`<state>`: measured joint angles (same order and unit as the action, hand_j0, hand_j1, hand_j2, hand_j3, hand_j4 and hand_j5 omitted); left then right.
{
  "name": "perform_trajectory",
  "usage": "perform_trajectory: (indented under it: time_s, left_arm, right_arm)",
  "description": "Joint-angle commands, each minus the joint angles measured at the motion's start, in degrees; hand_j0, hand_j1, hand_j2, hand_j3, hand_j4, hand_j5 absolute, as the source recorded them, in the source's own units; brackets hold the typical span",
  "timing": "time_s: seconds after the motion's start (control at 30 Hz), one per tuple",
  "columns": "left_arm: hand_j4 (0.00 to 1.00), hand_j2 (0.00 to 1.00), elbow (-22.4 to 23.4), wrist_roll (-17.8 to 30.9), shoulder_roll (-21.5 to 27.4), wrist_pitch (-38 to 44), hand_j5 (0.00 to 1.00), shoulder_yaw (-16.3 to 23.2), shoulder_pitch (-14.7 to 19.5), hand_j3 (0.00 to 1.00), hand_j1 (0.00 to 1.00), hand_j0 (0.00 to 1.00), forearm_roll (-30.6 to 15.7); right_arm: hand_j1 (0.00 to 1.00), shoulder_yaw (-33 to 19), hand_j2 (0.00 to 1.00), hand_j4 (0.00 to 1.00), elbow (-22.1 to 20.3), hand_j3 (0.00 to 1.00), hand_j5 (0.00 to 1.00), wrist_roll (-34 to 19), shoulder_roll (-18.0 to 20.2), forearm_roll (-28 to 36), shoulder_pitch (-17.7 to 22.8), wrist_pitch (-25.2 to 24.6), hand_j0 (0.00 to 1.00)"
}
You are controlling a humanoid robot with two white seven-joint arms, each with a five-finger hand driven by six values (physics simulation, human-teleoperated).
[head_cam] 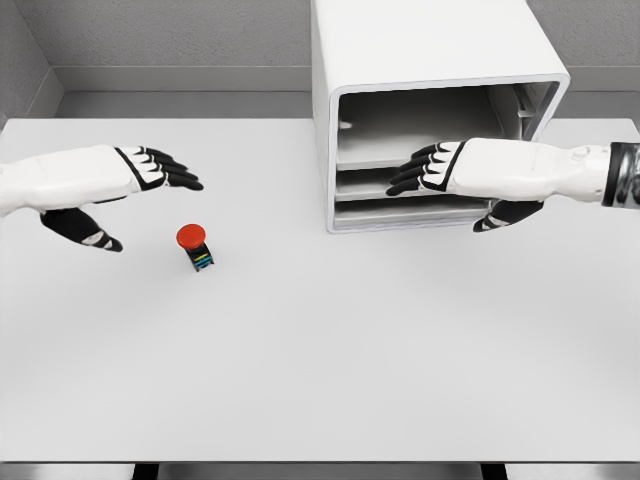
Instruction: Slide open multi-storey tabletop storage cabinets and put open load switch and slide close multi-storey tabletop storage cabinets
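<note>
The switch [197, 246] stands just below and right of the open, empty left hand [120, 190]; the right hand [455, 175], also open, fronts the cabinet [430, 60].

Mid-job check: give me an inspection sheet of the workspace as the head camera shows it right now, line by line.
Surface: white table, flat, evenly lit.
Job's things: white storage cabinet at the back right, open-fronted, its tiers showing; load switch with a red round cap, standing on the table at left, apart from the cabinet.
Clutter: nothing seen.
Hands: left hand open, hovering above and left of the switch, not touching it; right hand open, fingers extended in front of the cabinet's middle tier, contact cannot be told.
Cables: nothing seen.
Surroundings: grey wall behind the table.
</note>
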<state>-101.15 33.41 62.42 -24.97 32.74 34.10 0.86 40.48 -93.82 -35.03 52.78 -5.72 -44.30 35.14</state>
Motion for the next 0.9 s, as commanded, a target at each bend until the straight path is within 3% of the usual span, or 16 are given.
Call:
perform_trajectory:
  time_s: [0.0, 0.07, 0.13, 0.23, 0.33, 0.53, 0.6, 0.87]
  left_arm:
    - [1.0, 1.0, 0.0, 1.6, -1.2, 3.4, 1.0, 0.1, -0.1, 1.0, 1.0, 1.0, -0.9]
    - [1.0, 1.0, 0.1, 1.6, -2.9, 3.3, 1.0, 2.9, 0.3, 1.0, 1.0, 1.0, 0.5]
    - [1.0, 1.0, 0.3, 1.6, -4.6, 3.4, 1.0, 3.2, 0.7, 1.0, 1.0, 1.0, 5.9]
    - [1.0, 1.0, 1.9, 1.6, -6.4, 3.4, 1.0, 5.2, 1.2, 1.0, 1.0, 1.0, 10.0]
    - [1.0, 1.0, 4.8, 1.6, -7.3, 2.8, 1.0, 5.8, 1.3, 1.0, 1.0, 1.0, 10.3]
    - [1.0, 1.0, 10.3, 1.6, -10.8, 2.6, 1.0, 7.5, 3.3, 1.0, 1.0, 1.0, 8.2]
    - [1.0, 1.0, 10.4, 1.6, -11.4, 2.7, 1.0, 10.1, 3.8, 1.0, 1.0, 1.0, 9.0]
    - [1.0, 1.0, 12.4, 1.6, -12.3, 1.8, 1.0, 11.0, 4.2, 1.0, 1.0, 1.0, 10.3]
  right_arm:
    - [1.0, 0.0, 1.0, 1.0, 0.0, 1.0, 1.0, 0.0, 0.0, 0.4, 0.0, -0.1, 1.0]
    - [1.0, 0.0, 1.0, 1.0, 0.2, 1.0, 1.0, 0.0, 0.0, 0.4, -0.1, -0.1, 1.0]
    - [1.0, 0.3, 1.0, 1.0, 1.1, 1.0, 1.0, 0.0, 0.0, 0.4, -0.1, -0.1, 1.0]
    - [1.0, 0.5, 1.0, 1.0, 2.9, 1.0, 1.0, 0.0, -0.7, 0.3, -0.1, -0.1, 1.0]
    - [1.0, 0.6, 1.0, 1.0, 3.0, 1.0, 1.0, 0.0, -0.8, 0.1, -0.3, -0.1, 1.0]
    - [1.0, 0.7, 1.0, 1.0, 4.9, 1.0, 1.0, 0.0, -0.8, -0.2, -0.6, -7.3, 1.0]
    - [1.0, 0.8, 1.0, 1.0, 5.1, 1.0, 1.0, 0.0, -0.8, -0.2, -0.7, -9.1, 1.0]
    - [1.0, 1.7, 1.0, 1.0, 5.9, 1.0, 1.0, 0.0, -2.8, -2.2, -1.8, -11.9, 1.0]
